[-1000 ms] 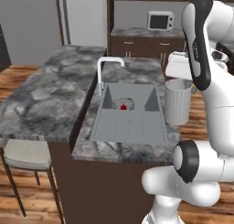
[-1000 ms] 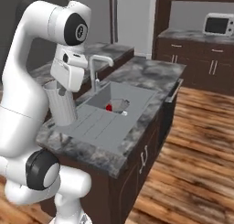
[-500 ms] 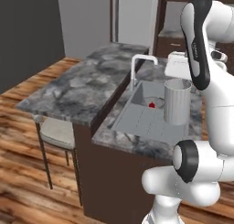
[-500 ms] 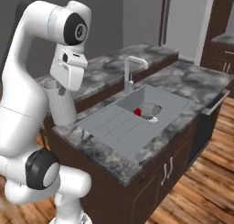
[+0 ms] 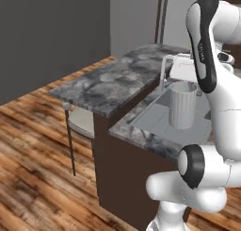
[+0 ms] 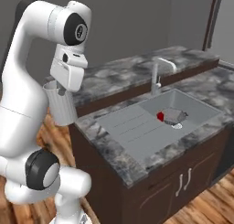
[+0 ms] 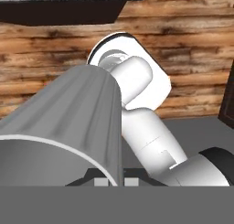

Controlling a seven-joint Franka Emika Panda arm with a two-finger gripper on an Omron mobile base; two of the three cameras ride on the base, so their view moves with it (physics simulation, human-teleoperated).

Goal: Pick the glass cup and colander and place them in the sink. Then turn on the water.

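The hand [image 6: 58, 91] grips the glass cup [image 6: 62, 107], beside the sink [image 6: 137, 127]; next, carry it over the sink and lower it in

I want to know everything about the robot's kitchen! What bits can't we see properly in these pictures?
- Pincer tips: in the hand view, the glass cup covers where they pinch it.
- Sink inside: in the left base view, the cup and the white arm hide its far part.
- Colander: in the right base view, too small to show its holes.
- Small red thing beside the colander: too small to tell what it is.
- Faucet: in the left base view, partly behind the arm.
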